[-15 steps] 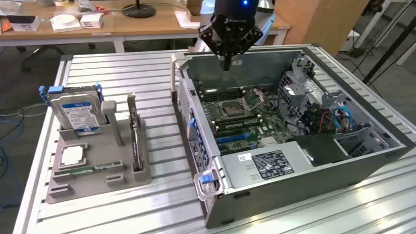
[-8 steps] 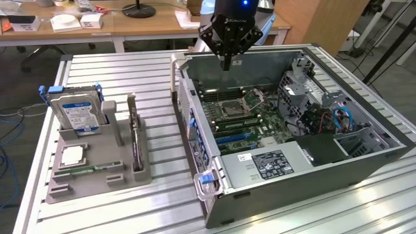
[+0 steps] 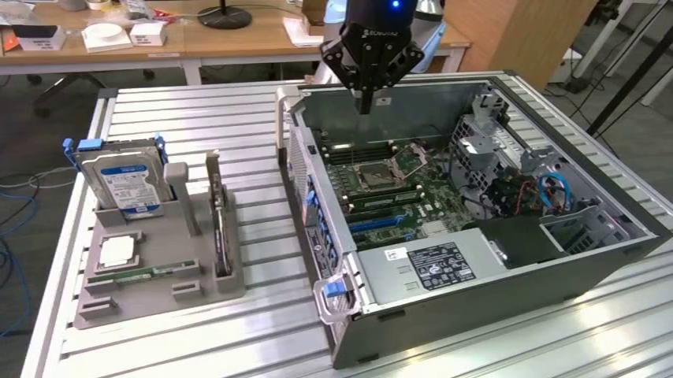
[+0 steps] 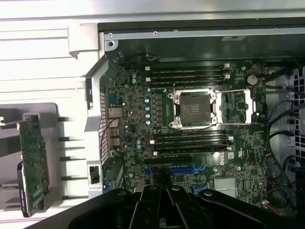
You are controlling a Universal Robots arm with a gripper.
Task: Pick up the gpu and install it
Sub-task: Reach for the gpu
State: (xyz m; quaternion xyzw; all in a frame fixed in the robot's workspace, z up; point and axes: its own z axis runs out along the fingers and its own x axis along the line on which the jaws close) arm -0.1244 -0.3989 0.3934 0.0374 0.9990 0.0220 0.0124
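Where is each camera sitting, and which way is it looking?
Exterior view: off the arm, high beside the table, looking down at the open case and the holder with the drive and gpu; the gripper hangs over the case's far end.
Wrist view: on the wrist, looking straight down into the case at the motherboard; the gripper's black body shows.
Shared: case, motherboard, gpu and gripper.

This looks like a robotics lab in an office-type room: a slatted aluminium bench point(image 3: 189, 110) carries an opened computer case point(image 3: 505, 295) and a grey parts holder point(image 3: 158, 293), with wooden desks point(image 3: 232, 43), small boxes point(image 3: 105, 35) and loose floor cables point(image 3: 15, 213) behind.
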